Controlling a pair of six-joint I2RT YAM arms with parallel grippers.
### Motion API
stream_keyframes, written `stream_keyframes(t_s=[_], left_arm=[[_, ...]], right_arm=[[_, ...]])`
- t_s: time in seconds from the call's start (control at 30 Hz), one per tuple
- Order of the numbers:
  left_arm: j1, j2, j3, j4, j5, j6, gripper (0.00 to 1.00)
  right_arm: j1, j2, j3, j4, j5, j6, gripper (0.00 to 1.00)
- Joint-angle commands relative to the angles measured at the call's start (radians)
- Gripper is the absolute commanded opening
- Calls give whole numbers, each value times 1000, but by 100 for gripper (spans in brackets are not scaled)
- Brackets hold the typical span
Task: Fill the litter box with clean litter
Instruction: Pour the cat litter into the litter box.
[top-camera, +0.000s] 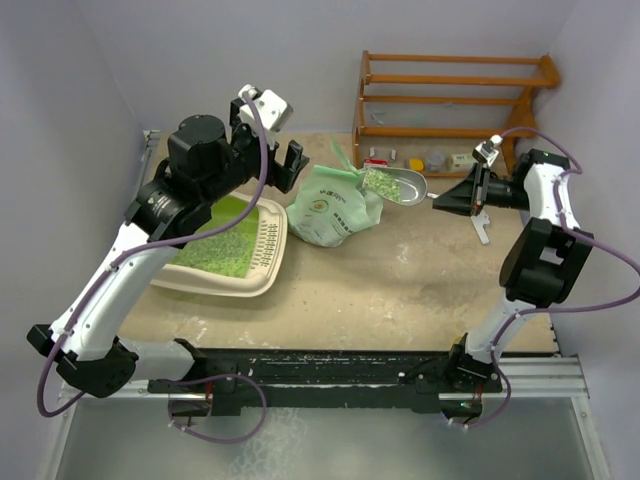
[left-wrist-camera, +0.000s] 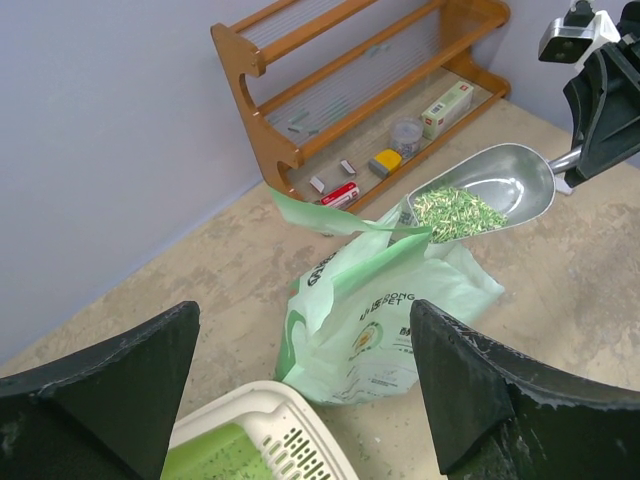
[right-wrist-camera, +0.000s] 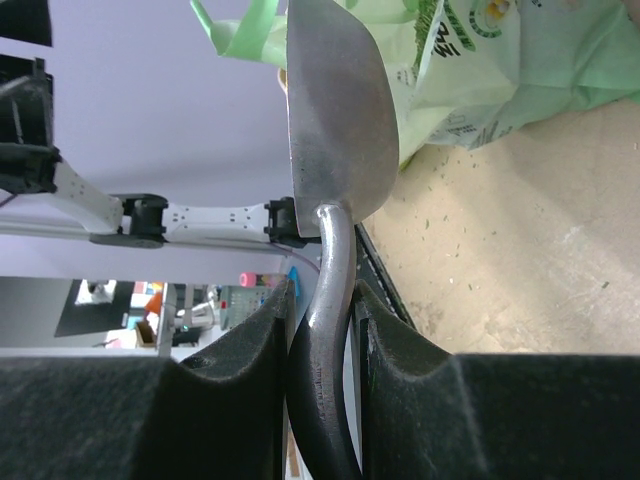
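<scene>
Right gripper (top-camera: 458, 198) clenched on the metal scoop (top-camera: 402, 185), heaped with clean litter (top-camera: 381, 182), at the bag's (top-camera: 333, 210) mouth.
Litter box (top-camera: 215, 287) sits at nine o'clock of the bag; keep the scoop level crossing over, tip past the grille (top-camera: 268, 240). Left gripper (top-camera: 275, 160) hangs released.

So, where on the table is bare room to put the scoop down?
The widest bare patch of table lies in front of the bag, between the litter box and the right arm. Crowded: the back, where bag, scoop and rack meet.
</scene>
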Motion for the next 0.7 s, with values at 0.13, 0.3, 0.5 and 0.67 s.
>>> stream_keyframes(t_s=[0.13, 0.3, 0.5, 0.67], left_arm=[[-1, -43, -18, 55, -19, -23, 84], [-1, -49, -33, 63, -20, -32, 84], [0, -60, -55, 71, -20, -46, 84], [-1, -77, -89, 88, -25, -61, 85]], right_arm=[[-14, -70, 35, -16, -160, 122, 0], [-14, -96, 83, -12, -174, 187, 0], [-13, -111, 164, -57, -157, 228, 0], [11, -121, 248, -21, -159, 324, 0]])
